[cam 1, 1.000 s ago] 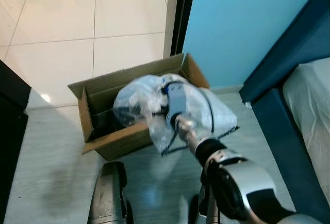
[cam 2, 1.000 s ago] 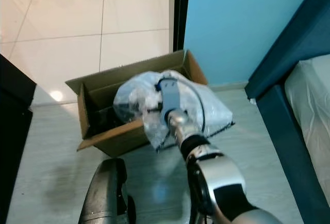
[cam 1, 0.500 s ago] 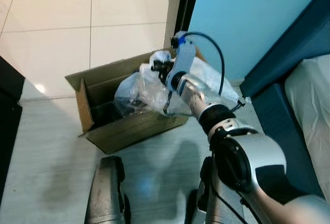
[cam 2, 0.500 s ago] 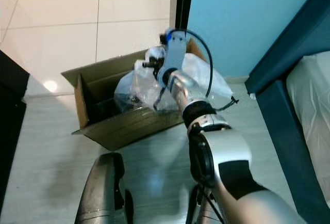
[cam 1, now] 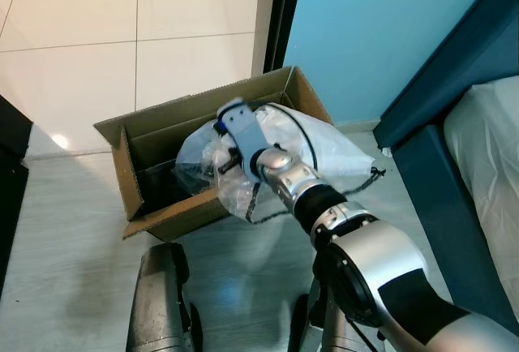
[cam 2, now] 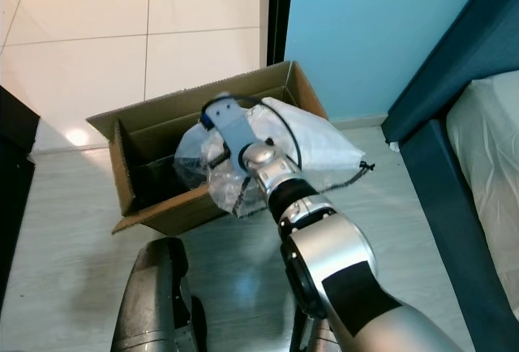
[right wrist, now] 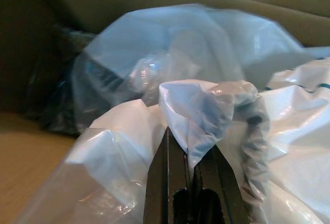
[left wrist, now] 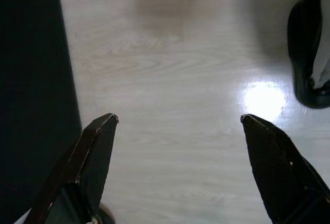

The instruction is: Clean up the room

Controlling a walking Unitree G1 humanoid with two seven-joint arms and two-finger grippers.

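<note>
Plastic bag (cam 1: 316,145) is pinched in your right hand (right wrist: 188,164) over the cardboard box (cam 1: 154,125) at 12 o'clock; your left hand (left wrist: 178,126) hangs wide open.

Half a second ago the right gripper (right wrist: 190,146) was lifted high over the far rim of the box (cam 1: 162,214), hoisting the bag (cam 1: 324,145) up with it. Now the arm has dropped and swung back toward the near edge, wrist rolled over, and the bag has slumped with it, draped over the box's near wall and right end much as it lay a second ago. The fingers (right wrist: 167,182) stay pinched on a fold of the plastic.
</note>
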